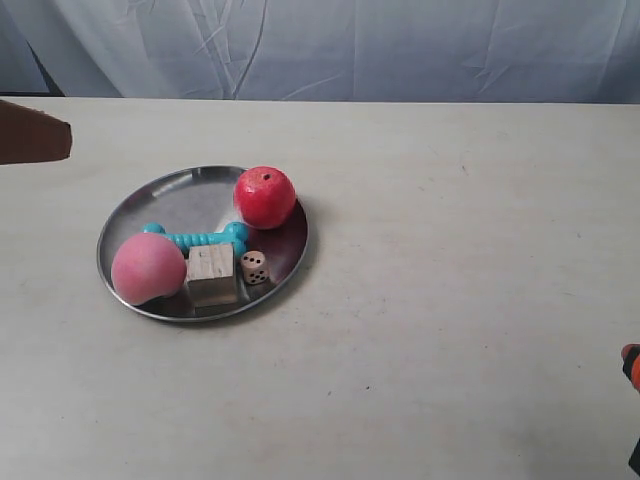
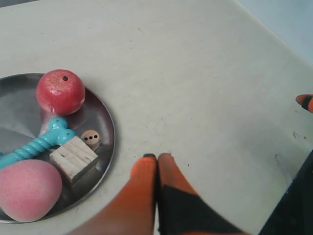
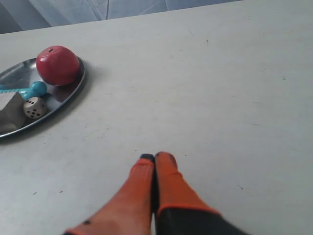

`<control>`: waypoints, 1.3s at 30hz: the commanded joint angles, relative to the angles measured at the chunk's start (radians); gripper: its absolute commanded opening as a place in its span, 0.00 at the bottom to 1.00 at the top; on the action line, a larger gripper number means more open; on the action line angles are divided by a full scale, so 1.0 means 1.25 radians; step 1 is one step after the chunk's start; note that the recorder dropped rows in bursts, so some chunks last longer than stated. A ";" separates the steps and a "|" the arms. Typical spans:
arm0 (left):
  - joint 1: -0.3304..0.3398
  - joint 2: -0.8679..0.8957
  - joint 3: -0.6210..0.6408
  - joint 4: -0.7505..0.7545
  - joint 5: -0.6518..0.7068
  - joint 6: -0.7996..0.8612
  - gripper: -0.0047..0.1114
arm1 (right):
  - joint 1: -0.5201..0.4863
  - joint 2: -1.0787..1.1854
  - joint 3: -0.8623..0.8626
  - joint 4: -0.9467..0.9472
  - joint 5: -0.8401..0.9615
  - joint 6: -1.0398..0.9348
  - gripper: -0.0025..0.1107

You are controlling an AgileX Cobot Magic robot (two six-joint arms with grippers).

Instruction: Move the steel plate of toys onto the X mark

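The plate (image 1: 170, 200) sat left of the middle of the bench (image 1: 450, 250) in the exterior view, holding apple (image 1: 265, 196), peach (image 1: 148, 268), bone (image 1: 195, 238), cube (image 1: 211, 272) and die (image 1: 255, 267). The left gripper (image 2: 156, 157) and right gripper (image 3: 154, 157) were both closed and empty.

table (image 1: 450, 300): pale cream, matte | backdrop (image 1: 350, 45): wrinkled blue-grey cloth | light: soft, even

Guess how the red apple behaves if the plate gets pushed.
Likely rolls: the red apple is round and loose on the steel plate. Its shallow rim may not stop it. Shiny metal probably offers little grip.
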 commanded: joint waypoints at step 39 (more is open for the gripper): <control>-0.004 -0.758 0.721 -0.148 -0.959 0.037 0.04 | -0.004 -0.005 0.002 0.000 -0.001 0.001 0.01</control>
